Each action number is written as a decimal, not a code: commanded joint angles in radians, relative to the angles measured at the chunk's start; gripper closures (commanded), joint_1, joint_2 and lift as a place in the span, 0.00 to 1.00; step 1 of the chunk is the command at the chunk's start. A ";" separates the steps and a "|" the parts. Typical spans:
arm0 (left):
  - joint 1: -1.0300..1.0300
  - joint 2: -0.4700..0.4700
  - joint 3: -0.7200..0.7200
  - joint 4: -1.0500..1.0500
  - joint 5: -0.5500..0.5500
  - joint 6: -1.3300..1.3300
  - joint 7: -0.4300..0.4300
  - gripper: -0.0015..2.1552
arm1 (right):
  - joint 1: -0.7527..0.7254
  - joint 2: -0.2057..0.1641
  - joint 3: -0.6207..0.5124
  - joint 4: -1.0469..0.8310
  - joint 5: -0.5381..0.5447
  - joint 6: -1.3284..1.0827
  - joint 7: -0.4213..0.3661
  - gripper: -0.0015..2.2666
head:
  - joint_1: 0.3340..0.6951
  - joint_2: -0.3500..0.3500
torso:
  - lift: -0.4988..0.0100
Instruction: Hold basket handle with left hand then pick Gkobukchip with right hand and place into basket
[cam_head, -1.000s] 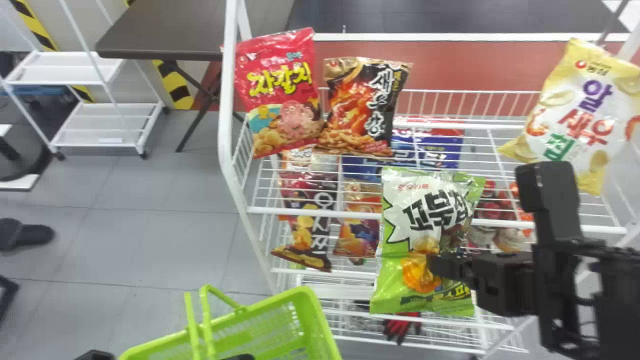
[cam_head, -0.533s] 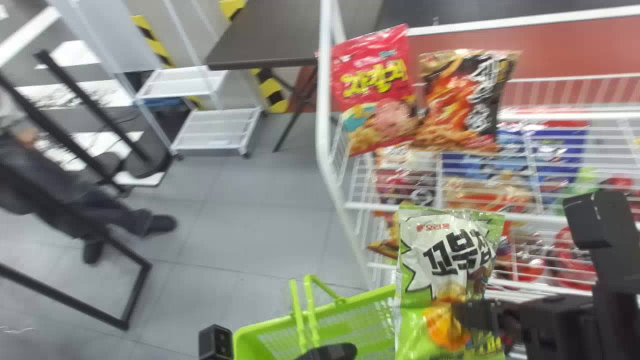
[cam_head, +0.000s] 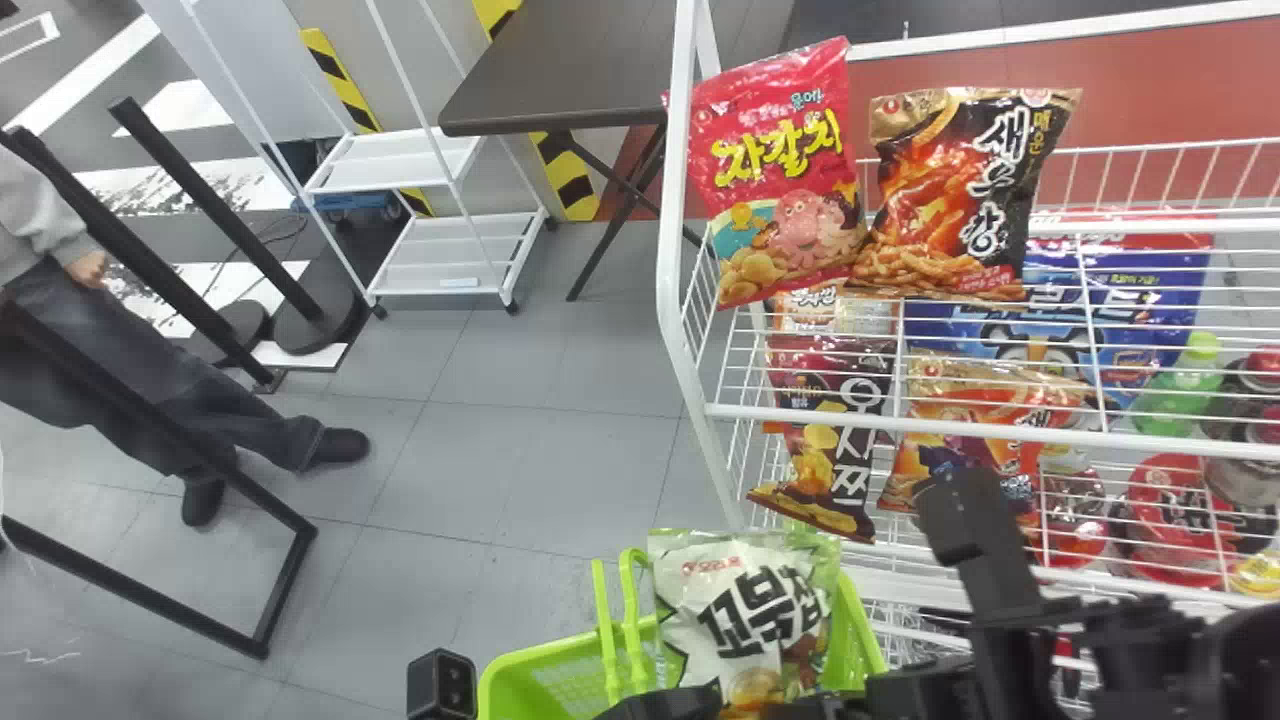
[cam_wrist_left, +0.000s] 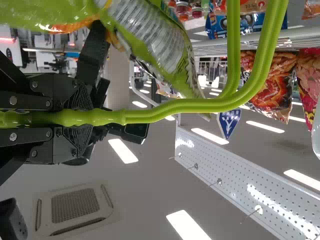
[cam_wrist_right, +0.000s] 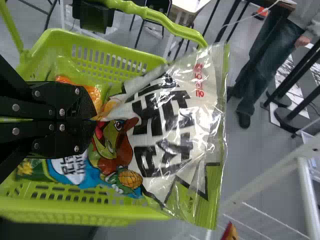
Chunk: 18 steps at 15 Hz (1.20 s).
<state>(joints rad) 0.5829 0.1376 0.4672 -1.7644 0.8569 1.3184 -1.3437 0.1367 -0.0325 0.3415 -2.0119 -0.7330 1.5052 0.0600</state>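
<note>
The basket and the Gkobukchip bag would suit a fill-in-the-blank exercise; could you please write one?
The handle of the basket is clamped in the gripper of the ____ arm.
The Gkobukchip bag is pinched in the gripper of the ____ arm.
The basket is coloured ____.

Missing words: left; right; green.

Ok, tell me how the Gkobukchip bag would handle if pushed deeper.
The Gkobukchip bag will likely give and crumple, since its film gathers where the right gripper pinches it. Held by that one pinch, it is probably light for its size. Its glossy film may slide against the basket.
</note>
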 joint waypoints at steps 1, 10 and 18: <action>0.000 0.000 0.001 -0.001 0.004 0.000 0.000 1.00 | -0.008 0.003 0.050 0.044 0.032 -0.033 0.000 0.85 | 1.00 1.00 | 0.98; 0.000 0.000 -0.001 0.000 0.002 0.000 0.008 1.00 | 0.073 -0.017 0.013 -0.088 0.276 -0.254 0.136 0.03 | 1.00 1.00 | 0.98; -0.005 0.002 -0.001 0.008 0.002 0.000 0.009 1.00 | 0.293 -0.084 -0.056 -0.090 0.656 -1.101 0.046 0.03 | 1.00 0.99 | 0.98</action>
<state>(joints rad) 0.5812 0.1396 0.4660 -1.7587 0.8590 1.3161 -1.3346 0.3941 -0.1071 0.3276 -2.1141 -0.0952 0.5171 0.1060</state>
